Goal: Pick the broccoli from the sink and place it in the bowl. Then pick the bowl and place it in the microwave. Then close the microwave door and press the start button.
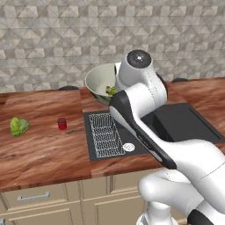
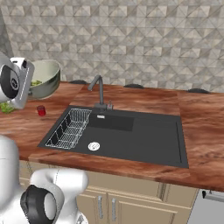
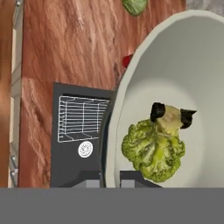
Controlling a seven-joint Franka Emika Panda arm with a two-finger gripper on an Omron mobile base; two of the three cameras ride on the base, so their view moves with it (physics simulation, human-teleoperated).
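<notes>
Now my claw (image 3: 113,178) is clamped on the rim of the bowl (image 3: 175,65), at six o'clock in the hand view, one finger inside the wall and one outside. The bowl hangs tilted in the air above the counter (image 1: 44,145), behind the sink (image 2: 131,135). The broccoli (image 3: 154,151) lies inside it, near my fingers, with its pale stalk pointing toward twelve o'clock. I judge the bowl stiff, smooth and rather slippery, so a thin rim pinch may let it swing. The floret looks light and loose and could roll. I should keep the bowl level. At nine o'clock lies the wire rack (image 3: 83,119).
</notes>
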